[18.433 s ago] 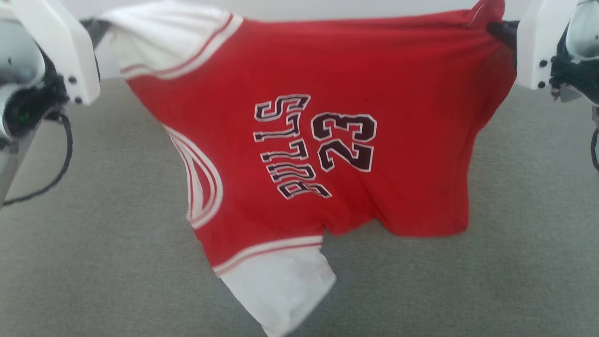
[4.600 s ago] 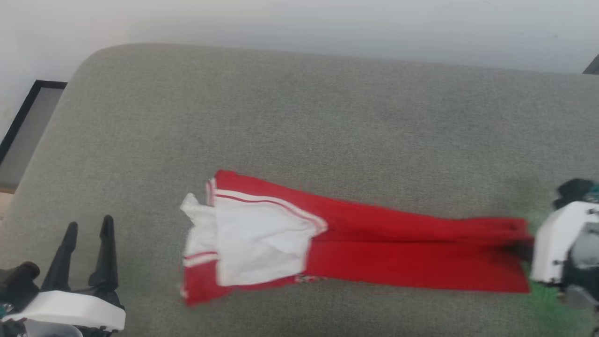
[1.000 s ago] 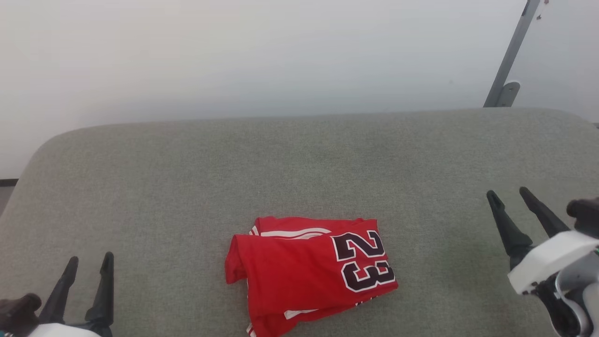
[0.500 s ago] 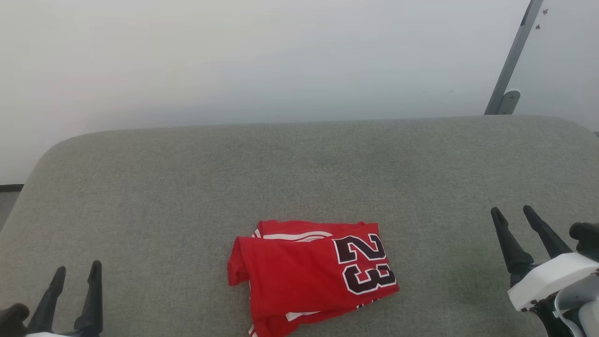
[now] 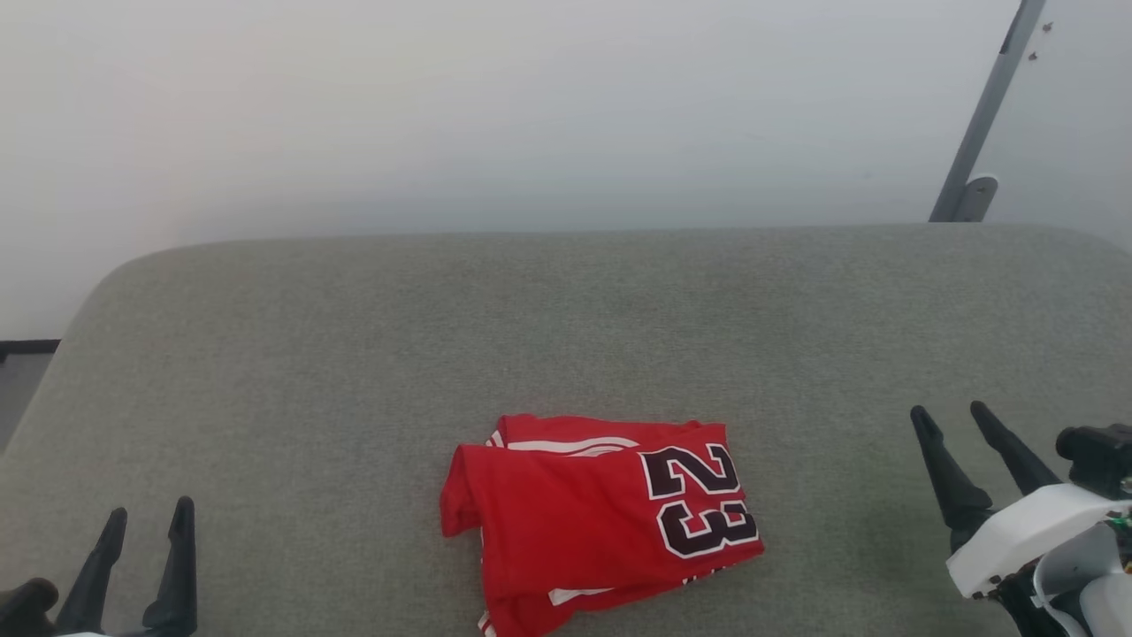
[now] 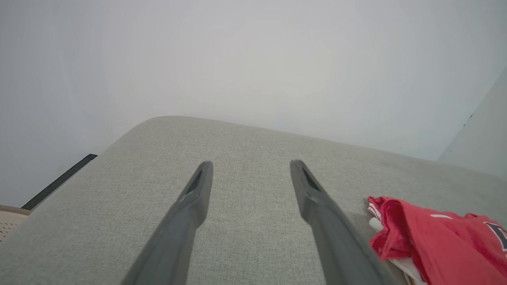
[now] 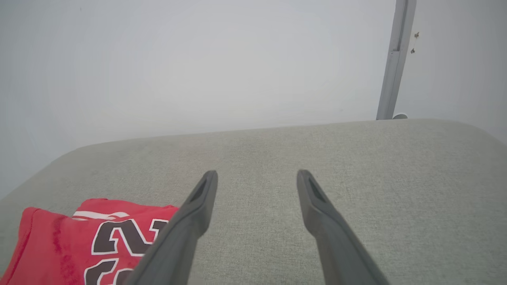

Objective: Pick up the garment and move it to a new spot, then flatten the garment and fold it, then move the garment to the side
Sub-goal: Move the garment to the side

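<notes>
The garment point(image 5: 594, 522), a red jersey with a black-and-white "23" on top and white-striped trim at its edges, lies folded into a compact bundle on the grey cushion point(image 5: 566, 327), near its front middle. My left gripper point(image 5: 148, 518) is open at the lower left, well clear of the shirt. My right gripper point(image 5: 951, 416) is open at the lower right, also apart from it. In the left wrist view the garment point(image 6: 431, 241) lies right of my open left gripper point(image 6: 250, 167). In the right wrist view the garment point(image 7: 87, 241) lies left of my open right gripper point(image 7: 257, 176).
A pale wall rises behind the cushion. A grey metal post point(image 5: 982, 124) stands at the far right behind the cushion's back edge. The cushion's rounded left corner drops off to a dark floor strip point(image 5: 26, 347).
The head view has shifted slightly, so the shirt sits a little further right and lower. My right gripper has moved slightly left and down; my left gripper has hardly moved. The folded shirt itself has not moved.
</notes>
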